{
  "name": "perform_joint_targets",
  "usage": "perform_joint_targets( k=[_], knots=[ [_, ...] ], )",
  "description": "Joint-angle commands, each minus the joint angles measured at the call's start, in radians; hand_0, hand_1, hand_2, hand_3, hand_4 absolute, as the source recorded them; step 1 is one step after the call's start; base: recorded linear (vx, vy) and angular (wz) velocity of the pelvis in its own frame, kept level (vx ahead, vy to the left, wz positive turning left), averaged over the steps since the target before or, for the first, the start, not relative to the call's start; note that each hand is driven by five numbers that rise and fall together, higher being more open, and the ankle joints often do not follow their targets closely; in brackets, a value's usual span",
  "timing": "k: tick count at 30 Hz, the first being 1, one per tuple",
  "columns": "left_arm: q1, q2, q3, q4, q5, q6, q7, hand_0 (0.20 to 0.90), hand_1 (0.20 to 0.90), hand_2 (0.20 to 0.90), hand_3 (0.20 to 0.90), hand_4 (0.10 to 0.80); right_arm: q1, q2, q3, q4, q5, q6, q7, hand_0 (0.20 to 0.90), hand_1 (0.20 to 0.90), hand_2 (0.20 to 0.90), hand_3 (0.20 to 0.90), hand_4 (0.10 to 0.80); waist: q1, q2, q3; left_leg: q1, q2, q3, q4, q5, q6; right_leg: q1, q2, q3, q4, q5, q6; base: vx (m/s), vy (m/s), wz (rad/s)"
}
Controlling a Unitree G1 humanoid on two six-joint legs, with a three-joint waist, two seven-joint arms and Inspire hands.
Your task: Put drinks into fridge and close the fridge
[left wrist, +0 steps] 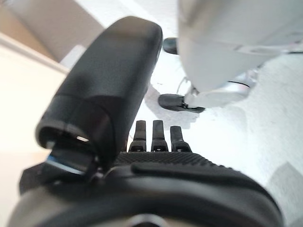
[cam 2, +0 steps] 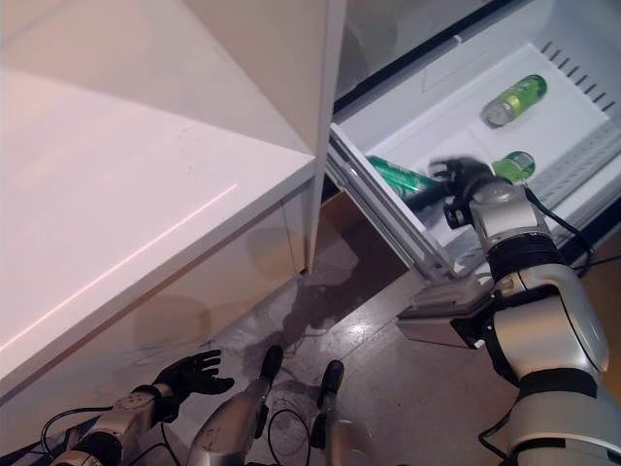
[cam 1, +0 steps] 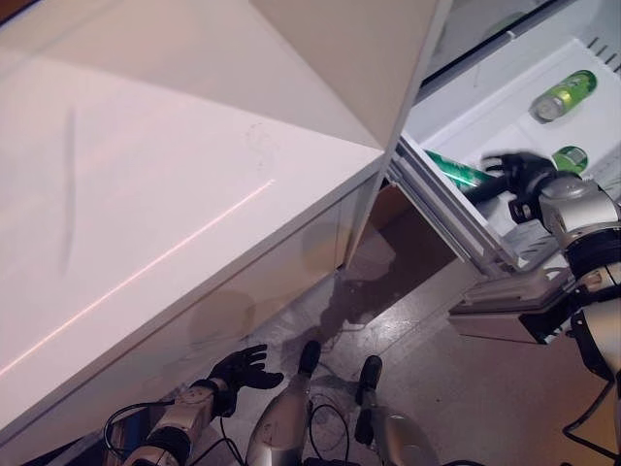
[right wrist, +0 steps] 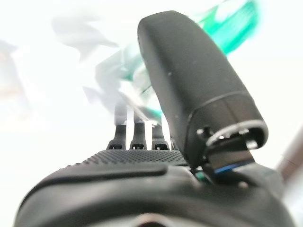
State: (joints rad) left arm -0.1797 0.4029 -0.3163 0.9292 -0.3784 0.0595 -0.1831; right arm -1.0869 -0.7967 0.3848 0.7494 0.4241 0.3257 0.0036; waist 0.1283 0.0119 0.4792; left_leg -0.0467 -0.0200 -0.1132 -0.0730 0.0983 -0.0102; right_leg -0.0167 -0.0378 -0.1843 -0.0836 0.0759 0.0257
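Note:
A white fridge drawer [cam 1: 448, 212] stands pulled out at the upper right. Two green drink bottles and a green can are in it: one lies far back [cam 1: 563, 95], one is seen end-on [cam 1: 571, 157], and the can lies along the near wall [cam 1: 456, 171]. My right hand [cam 1: 519, 175] reaches into the drawer beside that near can [cam 2: 396, 175], its fingers straight and spread, with the can's end at the fingertips. In the right wrist view the hand [right wrist: 137, 161] holds nothing, and a green blur shows past the fingers. My left hand [cam 1: 241, 369] hangs open low by the floor, away from the fridge.
A large white panel [cam 1: 146, 194] fills the left and centre, its corner edge [cam 1: 383, 150] reaching close to the drawer. Below the drawer is a grey mottled floor [cam 1: 456, 388]. A brown gap [cam 1: 393, 209] shows between the panel and the drawer.

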Motion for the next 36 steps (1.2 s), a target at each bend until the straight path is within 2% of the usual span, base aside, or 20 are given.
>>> perform_joint_targets(
  k=[1, 5, 7, 13, 16, 20, 24, 29, 32, 36],
  knots=[
    [0.087, 0.019, -0.001, 0.034, 0.058, -0.025, 0.006, 0.9, 0.9, 0.9, 0.9, 0.8, -0.015, -0.114, -0.054, -0.188, 0.06, -0.204, -0.162, 0.9, 0.9, 0.9, 0.9, 0.8, -0.016, -0.048, -0.12, -0.006, -0.02, 0.095, 0.065, -0.075, 0.022, -0.052, 0.007, 0.041, 0.138, -0.049, 0.011, 0.039, -0.002, -0.25],
    [0.104, -0.013, 0.015, 0.079, 0.085, -0.044, 0.0, 0.9, 0.9, 0.9, 0.9, 0.8, 0.157, -0.109, -0.252, -0.418, 0.04, -0.302, -0.306, 0.9, 0.9, 0.9, 0.9, 0.8, -0.075, -0.055, -0.177, 0.033, -0.021, 0.121, 0.067, -0.097, 0.028, -0.027, 0.019, 0.094, 0.126, -0.051, 0.015, 0.05, -0.003, -0.22],
    [0.109, -0.029, 0.015, 0.081, 0.088, -0.048, 0.002, 0.9, 0.9, 0.9, 0.9, 0.8, 0.219, -0.107, -0.313, -0.464, 0.037, -0.33, -0.36, 0.9, 0.9, 0.9, 0.9, 0.8, -0.097, -0.054, -0.203, 0.051, -0.022, 0.132, 0.065, -0.107, 0.029, -0.013, 0.022, 0.115, 0.113, -0.047, 0.02, 0.032, -0.009, -0.34],
    [0.114, -0.047, -0.009, 0.082, 0.103, -0.057, -0.007, 0.9, 0.9, 0.9, 0.9, 0.8, 0.327, -0.097, -0.43, -0.451, 0.153, -0.392, -0.457, 0.9, 0.9, 0.9, 0.9, 0.8, -0.127, -0.048, -0.259, 0.091, -0.016, 0.158, 0.056, -0.12, 0.028, 0.015, 0.025, 0.146, 0.095, -0.044, 0.027, 0.022, -0.041, -0.33],
    [0.114, -0.054, -0.027, 0.083, 0.122, -0.05, -0.005, 0.9, 0.9, 0.9, 0.9, 0.8, 0.37, -0.078, -0.466, -0.436, 0.196, -0.433, -0.487, 0.9, 0.9, 0.9, 0.9, 0.8, -0.132, -0.047, -0.276, 0.104, -0.012, 0.168, 0.064, -0.127, 0.027, 0.028, 0.022, 0.147, 0.097, -0.047, 0.026, 0.042, -0.053, -0.18],
    [0.106, -0.068, -0.046, 0.078, 0.114, -0.032, 0.0, 0.9, 0.9, 0.9, 0.9, 0.8, 0.42, -0.022, -0.511, -0.431, 0.34, -0.462, -0.51, 0.9, 0.9, 0.9, 0.9, 0.8, -0.134, -0.045, -0.286, 0.11, -0.01, 0.183, 0.126, -0.158, 0.03, 0.047, 0.014, 0.138, 0.122, -0.065, 0.015, 0.034, -0.052, -0.18],
    [0.115, -0.076, -0.037, 0.08, 0.124, -0.009, 0.001, 0.9, 0.9, 0.9, 0.9, 0.8, 0.461, 0.026, -0.527, -0.4, 0.317, -0.461, -0.499, 0.9, 0.9, 0.9, 0.9, 0.8, -0.116, -0.054, -0.257, 0.07, -0.006, 0.175, 0.291, -0.212, 0.029, 0.045, -0.013, 0.102, 0.237, -0.114, -0.007, 0.074, -0.059, -0.01],
    [0.143, -0.069, -0.003, 0.102, 0.135, 0.0, 0.015, 0.9, 0.9, 0.9, 0.9, 0.8, 0.488, 0.032, -0.532, -0.349, 0.274, -0.461, -0.493, 0.9, 0.9, 0.9, 0.9, 0.8, -0.093, -0.059, -0.207, 0.03, 0.001, 0.157, 0.4, -0.257, 0.043, 0.026, -0.032, 0.077, 0.337, -0.159, -0.022, 0.051, -0.035, 0.08],
    [0.125, -0.052, 0.01, 0.098, 0.095, -0.007, 0.03, 0.9, 0.9, 0.9, 0.9, 0.8, 0.451, 0.018, -0.524, -0.292, 0.312, -0.481, -0.495, 0.9, 0.9, 0.9, 0.9, 0.8, -0.08, -0.053, -0.152, -0.039, 0.002, 0.148, 0.459, -0.263, 0.051, -0.036, -0.038, 0.064, 0.407, -0.174, -0.033, -0.181, -0.007, 0.18],
    [0.082, -0.04, 0.018, 0.078, 0.017, -0.024, 0.063, 0.9, 0.9, 0.9, 0.9, 0.8, 0.368, -0.008, -0.495, -0.219, 0.339, -0.513, -0.509, 0.9, 0.9, 0.9, 0.9, 0.8, -0.063, -0.041, -0.071, -0.172, -0.017, 0.125, 0.568, -0.284, 0.068, -0.155, -0.05, 0.056, 0.517, -0.192, -0.05, -0.273, 0.019, 0.05]
  ],
)
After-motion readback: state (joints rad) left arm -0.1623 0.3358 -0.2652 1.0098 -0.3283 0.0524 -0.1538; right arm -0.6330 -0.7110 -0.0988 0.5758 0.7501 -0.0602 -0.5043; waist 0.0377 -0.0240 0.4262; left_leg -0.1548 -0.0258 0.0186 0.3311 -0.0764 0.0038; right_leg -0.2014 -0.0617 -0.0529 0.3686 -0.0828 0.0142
